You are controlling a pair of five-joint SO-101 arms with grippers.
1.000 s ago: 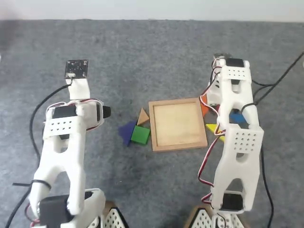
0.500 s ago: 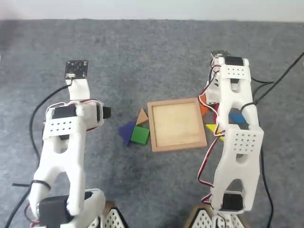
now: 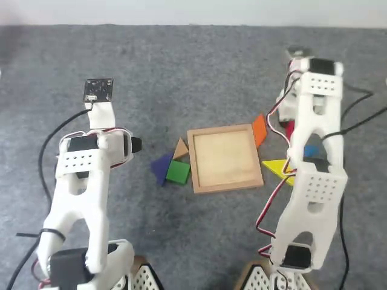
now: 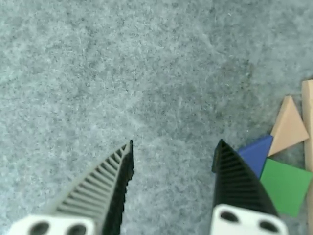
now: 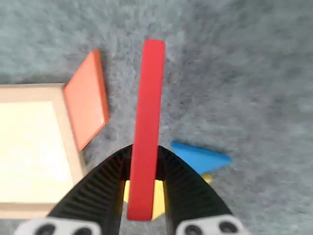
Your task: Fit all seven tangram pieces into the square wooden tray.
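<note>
The left gripper (image 4: 173,156) is hanging wide open, holding nothing, over bare carpet (image 3: 181,72) well to the left of the tray (image 3: 195,162). Just left of the tray, the dark blue piece (image 3: 161,167), the green square (image 3: 178,172) and the tan triangle (image 3: 181,148) are lying close together. The tray is sitting empty.

Right of the tray, the right gripper (image 5: 145,152) is squeezing the red piece (image 5: 148,98) by its flat sides, so the piece is standing on its thin edge. The orange piece (image 5: 87,98) is lying just beside the tray's far right corner. The yellow triangle (image 3: 277,167) and the light blue piece (image 5: 198,156) are lying a bit farther right of the tray.

The red piece is going to need laying flat. Going down on its edge, it may be tipping the wrong way or landing on the rim. The gripper is pinching only the middle, so the long piece may be swinging or slipping. Nothing is holding the tray, so a bump may be sliding it.

The carpet is grey and fuzzy, so pieces are probably not sliding easily. A pale strip (image 3: 181,12), maybe a wall, is running along the far side, and black cables (image 3: 45,163) are trailing by the arms.
</note>
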